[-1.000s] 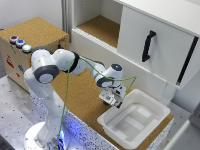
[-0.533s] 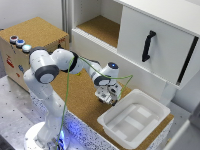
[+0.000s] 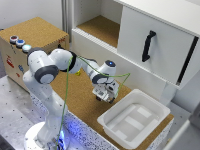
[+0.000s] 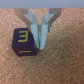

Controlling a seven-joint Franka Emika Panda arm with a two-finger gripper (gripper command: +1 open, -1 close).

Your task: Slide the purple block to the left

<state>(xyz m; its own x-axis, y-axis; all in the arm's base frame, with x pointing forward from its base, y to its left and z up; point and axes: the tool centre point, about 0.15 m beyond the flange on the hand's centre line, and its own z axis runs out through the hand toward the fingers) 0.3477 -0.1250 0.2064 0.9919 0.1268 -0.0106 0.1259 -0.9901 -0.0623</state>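
Observation:
The purple block (image 4: 25, 41) is a small, dark cube with yellow markings on its faces, lying on the cork surface. In the wrist view my gripper (image 4: 41, 44) has its fingers pressed together, empty, and the fingertips (image 4: 38, 40) stand right against one side of the block. In the exterior view the gripper (image 3: 103, 95) is low over the cork board (image 3: 75, 95), just to the exterior view's left of the white tray. The block itself is mostly hidden under the hand there.
A white tray (image 3: 150, 109) sits close to the gripper on the exterior view's right. A white cabinet with a black handle (image 3: 146, 46) and an open shelf (image 3: 102, 27) stand behind. A small yellow object (image 3: 78, 73) lies on the cork. A wooden box with buttons (image 3: 20, 42) is at the far left.
The gripper has moved steadily toward the exterior view's left, away from the white tray, staying low over the cork.

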